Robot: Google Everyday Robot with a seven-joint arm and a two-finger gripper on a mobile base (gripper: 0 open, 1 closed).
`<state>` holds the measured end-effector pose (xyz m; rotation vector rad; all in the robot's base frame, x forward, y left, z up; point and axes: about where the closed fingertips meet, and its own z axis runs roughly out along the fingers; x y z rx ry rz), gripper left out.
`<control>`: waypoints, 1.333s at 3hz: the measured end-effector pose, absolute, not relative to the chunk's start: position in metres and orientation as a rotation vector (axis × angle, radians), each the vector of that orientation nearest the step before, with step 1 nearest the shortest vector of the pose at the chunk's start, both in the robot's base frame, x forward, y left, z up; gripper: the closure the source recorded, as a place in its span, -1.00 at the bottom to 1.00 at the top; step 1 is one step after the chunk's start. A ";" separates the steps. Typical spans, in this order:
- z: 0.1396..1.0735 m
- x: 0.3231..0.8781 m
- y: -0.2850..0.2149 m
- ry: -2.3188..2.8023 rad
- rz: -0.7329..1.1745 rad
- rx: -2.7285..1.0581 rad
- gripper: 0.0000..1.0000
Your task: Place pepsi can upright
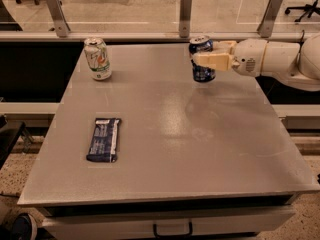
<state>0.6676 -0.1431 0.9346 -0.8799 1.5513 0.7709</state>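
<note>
Clutching pepsi can [203, 74], claw [206, 54] far right

The grey worktop [165, 134] carries an upright white-and-green can [97, 59] upper left and a flat dark blue snack wrapper [104, 139] at left, with the end effector [205, 55] clasping the dark blue pepsi can [203, 74] upper right.

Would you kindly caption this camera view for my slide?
Gripper holds pepsi can upright near table's far right; white can and snack bar sit left.
</note>
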 end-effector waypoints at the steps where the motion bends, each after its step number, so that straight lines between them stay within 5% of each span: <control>1: 0.926 0.667 -0.139 1.498 0.790 -0.899 1.00; 2: 0.919 0.667 -0.136 1.473 0.816 -0.902 0.72; 4: 0.907 0.665 -0.134 1.395 0.912 -0.839 -0.36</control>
